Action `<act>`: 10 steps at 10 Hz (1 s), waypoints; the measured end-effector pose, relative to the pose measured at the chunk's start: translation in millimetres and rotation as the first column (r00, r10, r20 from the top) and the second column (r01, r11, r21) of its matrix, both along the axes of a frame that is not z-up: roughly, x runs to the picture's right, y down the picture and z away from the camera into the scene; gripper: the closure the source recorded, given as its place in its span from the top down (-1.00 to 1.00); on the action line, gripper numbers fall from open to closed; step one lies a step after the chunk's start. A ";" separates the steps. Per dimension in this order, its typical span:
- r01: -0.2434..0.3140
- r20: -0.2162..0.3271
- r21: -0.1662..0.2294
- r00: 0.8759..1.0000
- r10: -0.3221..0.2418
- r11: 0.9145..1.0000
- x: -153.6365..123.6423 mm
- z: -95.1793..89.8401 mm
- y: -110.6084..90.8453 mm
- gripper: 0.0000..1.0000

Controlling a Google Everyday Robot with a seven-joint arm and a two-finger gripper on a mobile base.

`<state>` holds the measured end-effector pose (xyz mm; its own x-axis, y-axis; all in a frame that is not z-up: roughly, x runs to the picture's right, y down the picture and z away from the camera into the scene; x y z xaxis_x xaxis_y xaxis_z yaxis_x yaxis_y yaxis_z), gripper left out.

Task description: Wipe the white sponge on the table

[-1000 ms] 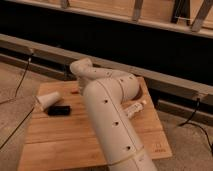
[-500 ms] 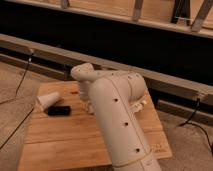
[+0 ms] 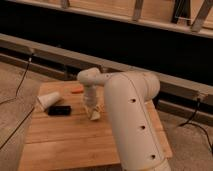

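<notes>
End effector [image 3: 93,111] points down over mid-surface, closed tight on the sponge [image 3: 95,116]. Sponge sits at its tip, against the surface [image 3: 65,140]. Cup [image 3: 48,100] lies on its side, apart from the sponge; black block [image 3: 59,110] just beside cup.

We take this for a robotics lab: a white robot arm [image 3: 132,115] with its end effector [image 3: 93,112] at the middle of the plank worktop [image 3: 65,142], cables [image 3: 20,82] trailing across bare floor [image 3: 12,102] at nine and three o'clock, metal rails [image 3: 60,52] at twelve.
</notes>
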<state>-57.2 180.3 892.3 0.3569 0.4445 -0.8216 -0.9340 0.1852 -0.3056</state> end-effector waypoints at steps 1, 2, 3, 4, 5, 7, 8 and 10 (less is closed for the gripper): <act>-0.002 -0.025 0.011 1.000 0.002 1.000 17.5 -4.9 4.7 -1.00; -0.001 -0.042 0.021 0.999 0.001 1.000 28.3 -7.3 4.2 -1.00; 0.005 -0.068 0.032 0.998 -0.003 0.999 44.0 -10.6 3.4 -1.00; 0.006 -0.082 0.046 0.997 -0.002 0.999 51.7 -10.8 -1.7 -1.00; 0.002 -0.105 0.070 0.994 0.005 0.998 64.3 -9.2 -11.7 -1.00; -0.002 -0.121 0.089 0.993 0.012 0.996 68.9 -6.7 -23.1 -1.00; 0.002 -0.127 0.095 0.992 0.010 0.996 69.8 -4.6 -27.3 -1.00; 0.005 -0.136 0.094 0.991 0.008 0.996 70.1 1.3 -28.5 -1.00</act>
<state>12.9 151.8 893.6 0.2438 0.5225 -0.8171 -0.9660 0.2056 -0.1568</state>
